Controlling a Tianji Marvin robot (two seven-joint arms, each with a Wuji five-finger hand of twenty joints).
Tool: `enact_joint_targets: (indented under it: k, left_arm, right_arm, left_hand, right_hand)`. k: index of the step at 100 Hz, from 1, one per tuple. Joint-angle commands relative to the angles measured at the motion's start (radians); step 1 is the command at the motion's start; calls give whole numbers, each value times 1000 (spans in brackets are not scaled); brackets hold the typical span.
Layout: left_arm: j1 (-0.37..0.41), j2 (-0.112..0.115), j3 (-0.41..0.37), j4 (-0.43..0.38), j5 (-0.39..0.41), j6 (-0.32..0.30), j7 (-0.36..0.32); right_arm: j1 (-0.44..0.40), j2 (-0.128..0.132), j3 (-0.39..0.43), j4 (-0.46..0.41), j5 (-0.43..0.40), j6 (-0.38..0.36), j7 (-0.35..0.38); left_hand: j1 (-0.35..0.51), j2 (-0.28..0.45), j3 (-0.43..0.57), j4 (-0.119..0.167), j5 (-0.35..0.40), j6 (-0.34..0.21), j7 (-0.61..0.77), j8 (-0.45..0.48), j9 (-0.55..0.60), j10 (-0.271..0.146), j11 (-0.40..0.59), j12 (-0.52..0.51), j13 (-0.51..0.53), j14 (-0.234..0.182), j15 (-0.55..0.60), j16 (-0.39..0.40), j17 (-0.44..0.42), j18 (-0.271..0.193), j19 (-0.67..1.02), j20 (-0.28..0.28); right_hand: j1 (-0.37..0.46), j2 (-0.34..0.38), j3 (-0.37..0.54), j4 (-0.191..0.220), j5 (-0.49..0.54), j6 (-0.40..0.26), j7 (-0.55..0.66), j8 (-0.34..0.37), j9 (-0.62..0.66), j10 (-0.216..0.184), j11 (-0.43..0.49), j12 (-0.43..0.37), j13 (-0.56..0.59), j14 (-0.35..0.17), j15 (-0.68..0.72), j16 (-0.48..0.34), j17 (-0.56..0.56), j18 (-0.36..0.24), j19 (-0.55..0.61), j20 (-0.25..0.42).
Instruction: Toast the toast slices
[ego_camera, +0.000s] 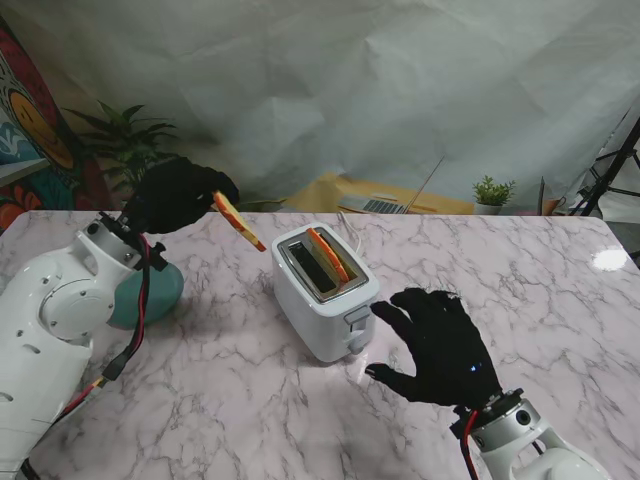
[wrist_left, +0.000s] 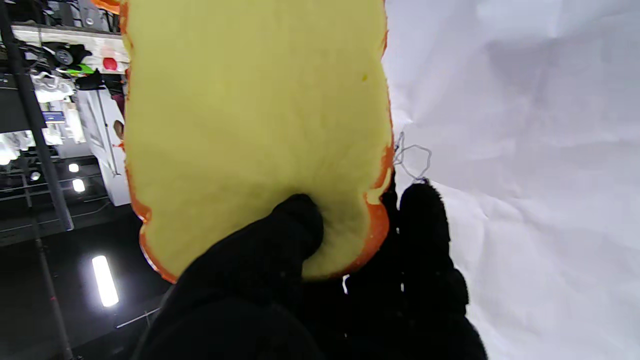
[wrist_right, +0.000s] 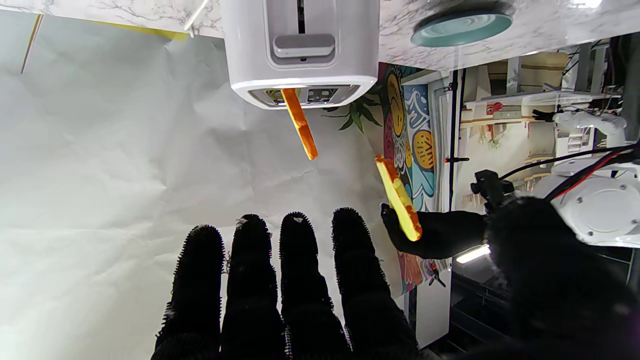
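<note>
My left hand (ego_camera: 172, 195) pinches one toast slice (ego_camera: 238, 221) by its upper edge and holds it in the air, left of the toaster (ego_camera: 322, 291) and not yet over it. Another slice (ego_camera: 328, 254) already stands tilted in one slot. My right hand (ego_camera: 440, 345) is flat, fingers spread, holding nothing, just beside the toaster's lever side. The grip is small; I think the slice may slip or catch on the slot's rim if it comes down tilted.
</note>
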Motion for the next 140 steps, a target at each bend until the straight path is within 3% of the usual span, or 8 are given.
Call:
enact_joint_targets:
  k: [1, 86, 113, 114, 117, 123, 124, 140]
  left_arm:
    - [-14, -12, 22, 11, -2, -5, -7]
    - [-154, -35, 260, 170, -42, -24, 67]
    - [-189, -34, 306, 211, -64, -46, 34]
    - [-190, -34, 307, 212, -65, -46, 32]
    - [-195, -34, 312, 216, -70, -47, 27]
    - [-202, -33, 320, 220, -75, -50, 15]
    - [-203, -33, 320, 220, -75, -51, 13]
    - [-216, -30, 335, 230, -78, -52, -3]
  right_arm:
    - [-10, 4, 0, -3, -6, -8, 3]
    - [-40, 1, 14, 6, -8, -5, -27]
    - [-43, 0, 15, 9, -5, -1, -36]
    - [-43, 0, 15, 10, -5, -1, -37]
    - [-43, 0, 15, 10, -5, 0, -37]
    - [-44, 0, 16, 10, -5, -1, -36]
    - [-45, 0, 17, 9, -5, -2, -36]
    - [-56, -1, 54, -28, 0, -56, -21]
  left_hand:
    - [56, 18, 32, -9, 103, -107, 289, 93, 112, -74, 80, 38, 41, -3, 17, 29, 0, -47, -20, -11]
    - [42, 12, 46, -14, 106, -116, 276, 91, 117, -80, 69, 37, 41, 2, 8, 24, 8, -52, -28, -5]
    - [37, 12, 49, -16, 105, -120, 275, 90, 119, -85, 69, 38, 42, 3, 9, 22, 13, -58, -33, -5]
    - [38, 10, 48, -17, 105, -120, 275, 89, 118, -84, 69, 38, 46, -16, 11, 22, 13, -58, -33, -5]
    - [37, 11, 49, -17, 105, -121, 275, 90, 119, -84, 69, 38, 43, 1, 9, 21, 13, -57, -33, -5]
    - [38, 8, 48, -19, 105, -123, 276, 90, 119, -86, 68, 39, 53, -31, 8, 19, 14, -58, -33, -3]
    - [37, 11, 49, -19, 105, -124, 276, 90, 119, -86, 68, 39, 49, -14, 6, 18, 14, -57, -33, -3]
    - [37, 9, 46, -21, 102, -124, 274, 89, 118, -88, 66, 39, 58, -37, -1, 19, 15, -59, -37, -1]
  right_hand:
    - [-33, -36, 6, 18, -22, -2, -4, -7, -33, -2, -25, -2, -16, -24, -54, -21, -17, -38, -25, -12]
    - [-38, -43, 7, 18, -26, 3, -24, -7, -52, -1, -24, -5, -31, -30, -57, -24, -24, -49, -40, -21]
    - [-39, -42, 7, 18, -25, 3, -25, -5, -50, -1, -23, -5, -28, -29, -57, -25, -23, -48, -39, -21]
    - [-39, -42, 7, 18, -25, 3, -25, -5, -50, -1, -23, -5, -28, -29, -57, -25, -23, -48, -39, -21]
    - [-40, -42, 7, 18, -24, 3, -25, -5, -49, -1, -23, -5, -28, -30, -57, -25, -23, -48, -39, -21]
    - [-44, -42, 4, 17, -26, 3, -26, -5, -51, -1, -25, -6, -30, -30, -59, -25, -24, -48, -40, -22]
    - [-46, -41, 3, 17, -27, 3, -27, -5, -52, -1, -25, -6, -31, -30, -59, -25, -24, -48, -40, -22]
    - [-66, -29, -27, 15, -42, 5, -40, -9, -71, -2, -35, -10, -50, -32, -68, -29, -39, -53, -54, -29]
